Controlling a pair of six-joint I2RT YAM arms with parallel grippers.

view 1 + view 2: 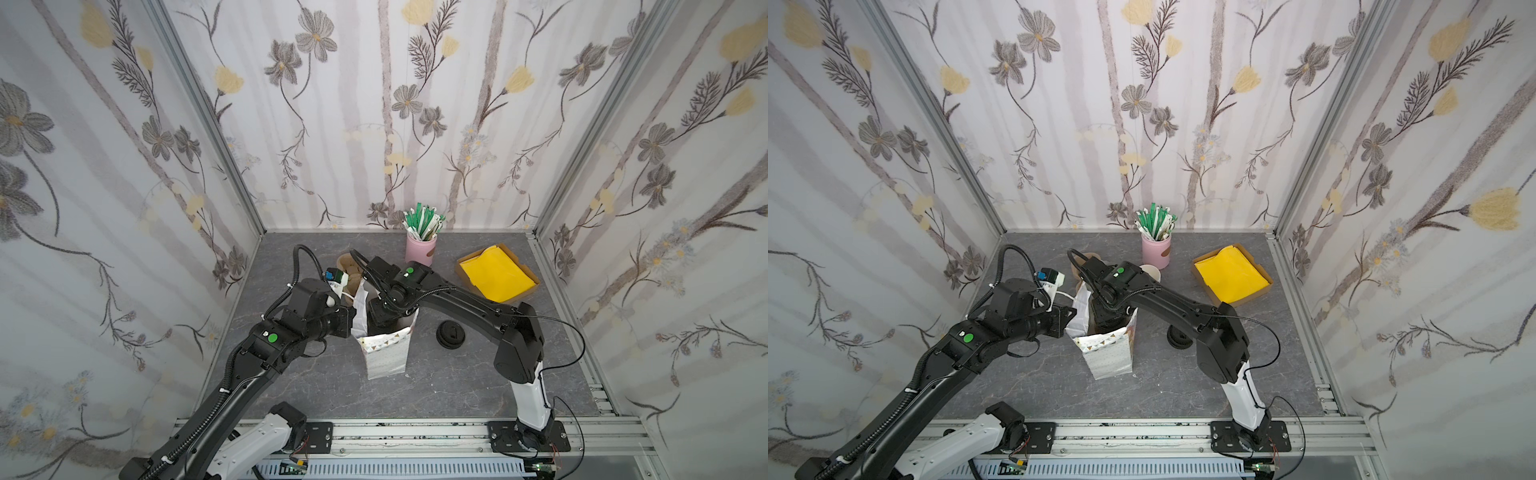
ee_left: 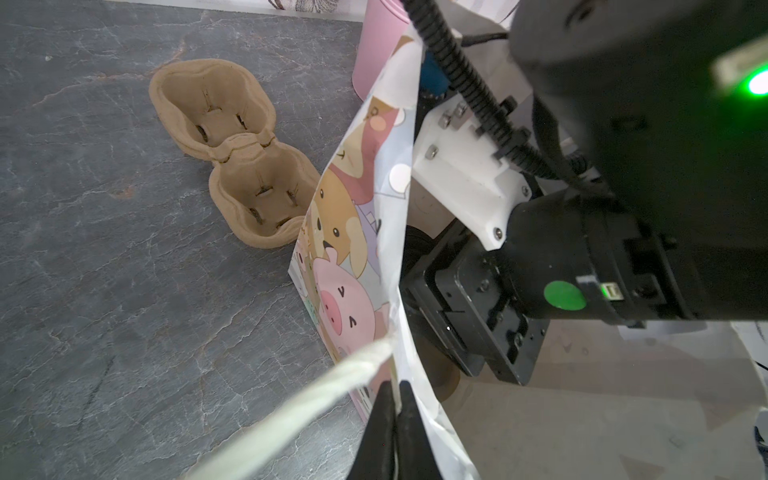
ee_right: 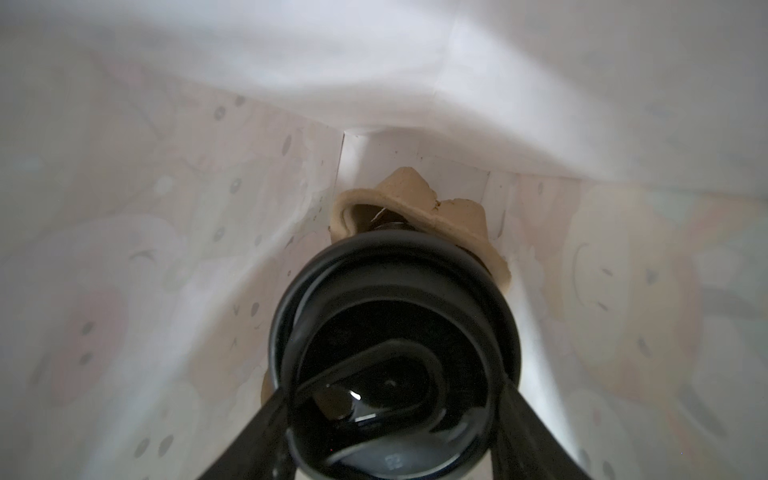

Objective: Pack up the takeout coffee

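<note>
**Takeout coffee** [image 3: 392, 332]: inside the white cartoon-print bag [image 1: 384, 353] at table centre, low between its walls. Upright, long axis vertical, black domed lid facing up toward the bag mouth. Cup body hidden beneath the lid. Above a pulp carrier [image 3: 415, 195] at the bag bottom; seated in it or not, cannot tell.

**Right gripper** [image 3: 395, 399]: reaching down into the bag, fingers [image 3: 249, 436] clamped on opposite sides of the lid rim.

**Left gripper** [image 2: 398, 399]: at the bag's left rim, jaws pressed together on the paper edge, just beside the cream rope handle [image 2: 291, 407].

**Second pulp carrier** [image 2: 232, 158]: on the table just beyond the bag, far-left, hollows facing up.

**Loose black lid** [image 1: 450, 333]: right of the bag.

**Pink holder** [image 1: 420, 249] of green-and-white sticks: far centre.

**Yellow napkins** [image 1: 496, 276] in a cardboard tray [image 1: 519, 294]: far right.
</note>
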